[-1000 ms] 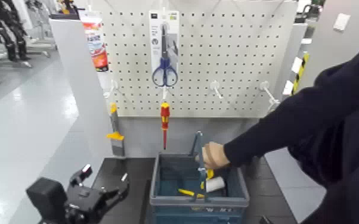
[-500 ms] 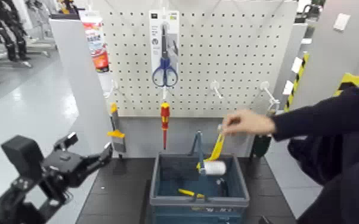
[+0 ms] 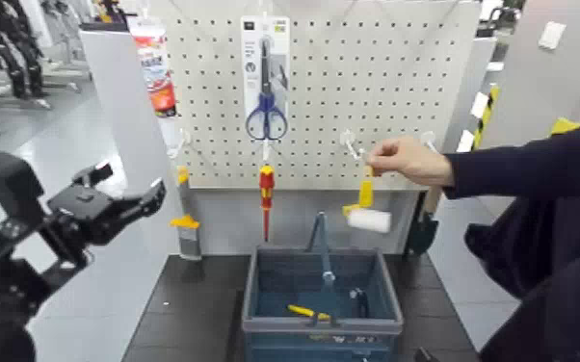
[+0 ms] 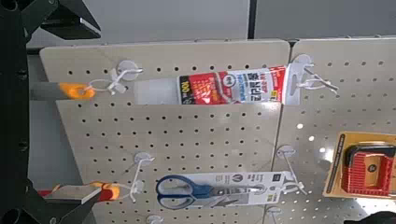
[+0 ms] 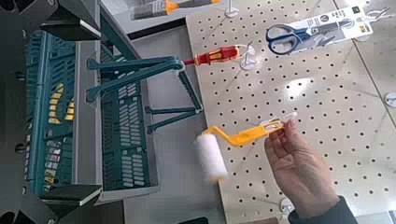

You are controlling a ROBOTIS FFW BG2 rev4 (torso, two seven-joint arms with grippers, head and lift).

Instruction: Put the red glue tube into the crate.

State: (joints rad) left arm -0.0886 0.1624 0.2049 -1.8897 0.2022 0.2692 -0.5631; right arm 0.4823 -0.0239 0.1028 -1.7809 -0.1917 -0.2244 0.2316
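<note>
The red glue tube (image 3: pixel 155 69) hangs at the top left of the pegboard, nozzle down; it also shows in the left wrist view (image 4: pixel 219 89) on a hook. The blue-grey crate (image 3: pixel 255 306) stands on the dark table below the board; the right wrist view (image 5: pixel 56 103) shows it close by. My left gripper (image 3: pixel 130 185) is open and empty, raised at the left, below and left of the tube, well apart from it. My right gripper (image 5: pixel 70 105) is open near the crate and is out of the head view.
A person's hand (image 3: pixel 405 159) holds a yellow-handled paint roller (image 3: pixel 366 214) at the pegboard's right. Blue scissors (image 3: pixel 266 106), a red screwdriver (image 3: pixel 266 197) and a yellow-handled scraper (image 3: pixel 186 217) hang there. A small yellow tool (image 3: pixel 305 312) lies in the crate.
My left arm has risen from low by the table up and to the left, toward the pegboard. The person's hand has lifted the paint roller out of the crate up to the board.
</note>
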